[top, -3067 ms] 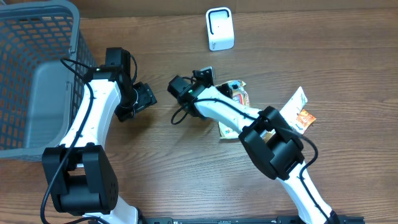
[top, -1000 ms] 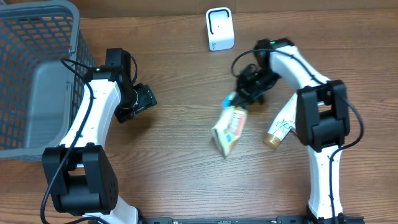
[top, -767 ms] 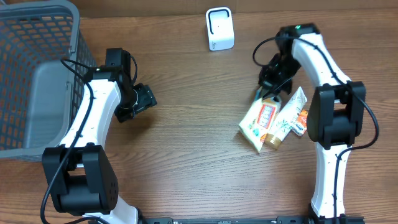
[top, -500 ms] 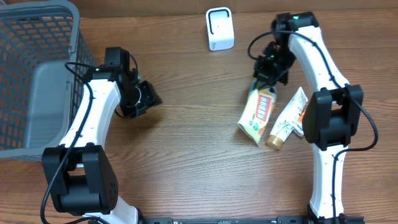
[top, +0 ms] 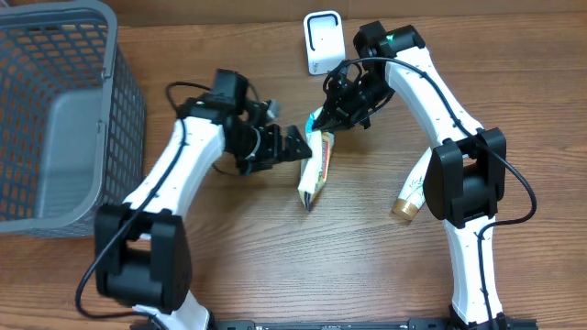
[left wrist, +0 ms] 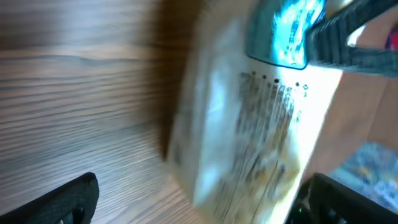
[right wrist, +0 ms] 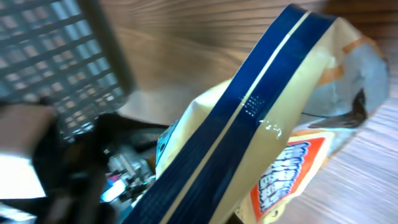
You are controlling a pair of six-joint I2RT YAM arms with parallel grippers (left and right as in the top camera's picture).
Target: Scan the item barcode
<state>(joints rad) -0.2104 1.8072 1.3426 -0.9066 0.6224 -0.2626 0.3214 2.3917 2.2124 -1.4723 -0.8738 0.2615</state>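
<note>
Overhead cam has the white scanner [top: 324, 42] at the back edge of the table [top: 229, 275], so I'll place everything off that. The snack packet [top: 316, 170] sits just in front of the scanner, long and narrow, top end pointing back toward it and the bottom end angled away, down near the wood. My right gripper [top: 328, 112] is right in front of the scanner and clamped tight on the packet's top end, so that arm has the item. The right wrist cam agrees: a dark blue stripe, cream wrapper and some orange print fill the frame, way too close to read. My left gripper [top: 292, 147] is in front of the scanner and a bit to its left, just beside the packet's upper edge with the jaws spread wide. On the left wrist cam its two dark fingers [left wrist: 59, 198] sit in the bottom corners with the blurry packet between them. I can't tell if either finger touches it, and I can't make out a barcode in that smear. The grey basket [top: 64, 55] is far left of the scanner, and a tube [top: 415, 183] lies well off to the front right.
</note>
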